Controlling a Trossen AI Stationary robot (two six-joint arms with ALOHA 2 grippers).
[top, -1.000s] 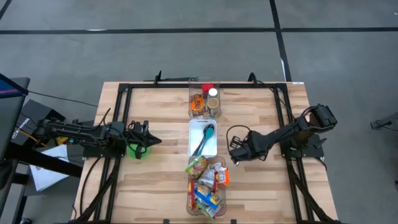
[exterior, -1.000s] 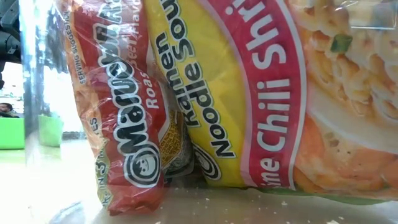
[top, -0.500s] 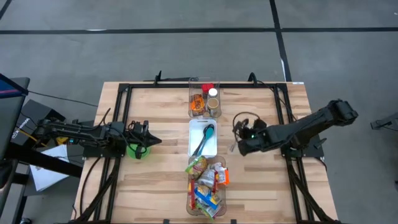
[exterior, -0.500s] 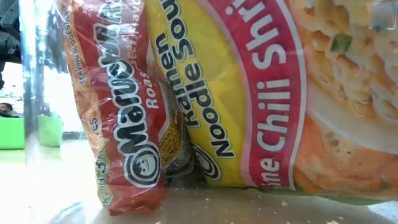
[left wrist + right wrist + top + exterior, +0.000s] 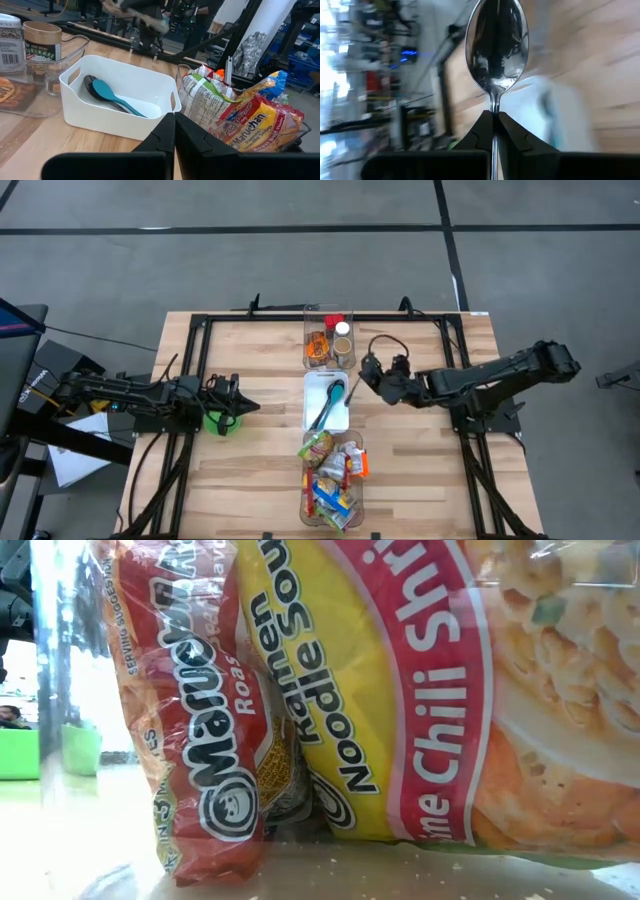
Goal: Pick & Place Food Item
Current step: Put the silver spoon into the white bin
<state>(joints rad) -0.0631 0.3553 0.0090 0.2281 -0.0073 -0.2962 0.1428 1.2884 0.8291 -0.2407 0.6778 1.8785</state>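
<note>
one spoon (image 5: pixel 496 50) pinched by right gripper (image 5: pixel 493 125).

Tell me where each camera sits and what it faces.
High: overhead, looking down on the wooden table; both arms show.
Low: table height, filled by red-and-yellow ramen packets; no arm.
Left wrist: faces the white plastic bin; left tool shut.
Right wrist: right tool clamps a metal spoon.
High and left wrist share the bin.

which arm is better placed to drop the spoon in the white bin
Right. Its claw already grips the spoon beside the white bin. The left claw sits shut and empty farther off.
</note>
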